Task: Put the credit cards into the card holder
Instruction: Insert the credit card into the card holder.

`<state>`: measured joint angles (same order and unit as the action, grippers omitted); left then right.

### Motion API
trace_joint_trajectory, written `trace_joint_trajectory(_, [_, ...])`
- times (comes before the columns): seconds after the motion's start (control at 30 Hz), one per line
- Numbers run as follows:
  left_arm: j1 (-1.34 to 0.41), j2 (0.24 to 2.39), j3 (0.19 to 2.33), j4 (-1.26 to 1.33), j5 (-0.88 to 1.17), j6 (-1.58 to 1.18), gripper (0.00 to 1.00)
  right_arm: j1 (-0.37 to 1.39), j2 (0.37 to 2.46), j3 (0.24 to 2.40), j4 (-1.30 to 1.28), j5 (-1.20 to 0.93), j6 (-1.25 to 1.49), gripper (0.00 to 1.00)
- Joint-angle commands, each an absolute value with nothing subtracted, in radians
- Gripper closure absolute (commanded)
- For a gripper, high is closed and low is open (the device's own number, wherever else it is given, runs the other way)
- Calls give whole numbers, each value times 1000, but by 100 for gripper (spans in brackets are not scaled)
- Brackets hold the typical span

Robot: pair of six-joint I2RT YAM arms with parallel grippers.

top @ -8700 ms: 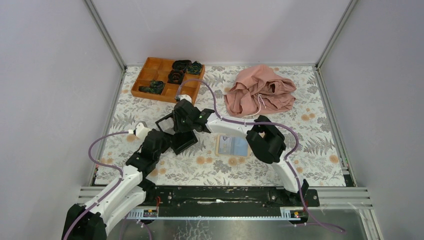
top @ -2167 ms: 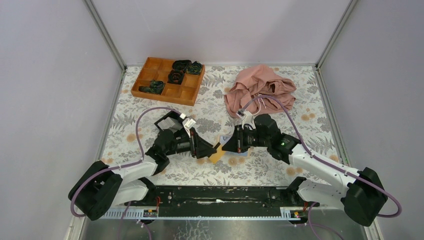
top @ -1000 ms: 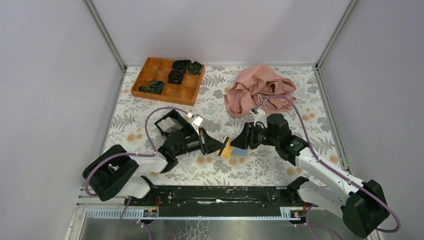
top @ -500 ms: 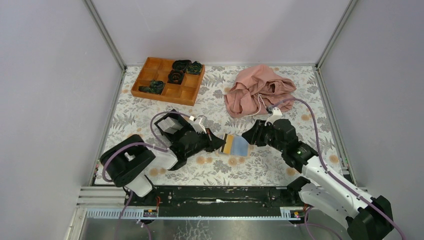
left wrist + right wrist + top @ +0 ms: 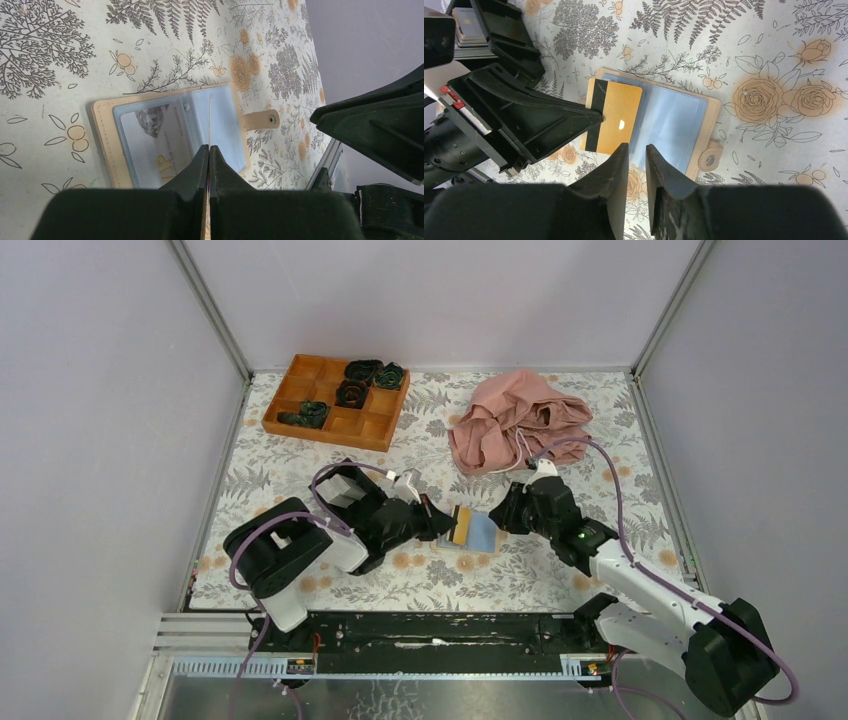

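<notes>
Two claws meet over the open card holder (image 5: 483, 533), which lies flat near the middle of the floral table (image 5: 560, 578). Reaching in from 9 o'clock, the left claw (image 5: 441, 525) is pressed together on a gold credit card (image 5: 617, 120) with a black stripe, holding it over the holder's 9 o'clock end. Whether the card's far edge touches the sleeve cannot be told. From 3 o'clock the right claw (image 5: 636, 148) hovers above the holder, its fingers slightly spread with nothing between them. A pale card (image 5: 156, 141) sits under the clear sleeve. On the table, an orange tray (image 5: 335, 400) stands toward 11 o'clock, a pink cloth (image 5: 518, 420) toward 1 o'clock, and a black box (image 5: 338, 487) is just beside the left arm.
</notes>
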<state>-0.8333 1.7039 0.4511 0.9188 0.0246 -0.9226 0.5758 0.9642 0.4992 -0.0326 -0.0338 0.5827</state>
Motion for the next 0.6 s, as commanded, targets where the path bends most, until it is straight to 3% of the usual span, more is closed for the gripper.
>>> trace_joint_trajectory(0.0, [-841,1718,480,927,-16,-939,100,575,1001,492,47,-8,589,75])
trace_joint_trajectory(0.57, [-841,1760,504,859,-56,-992,100,575,1143,468,132,-13,592,88])
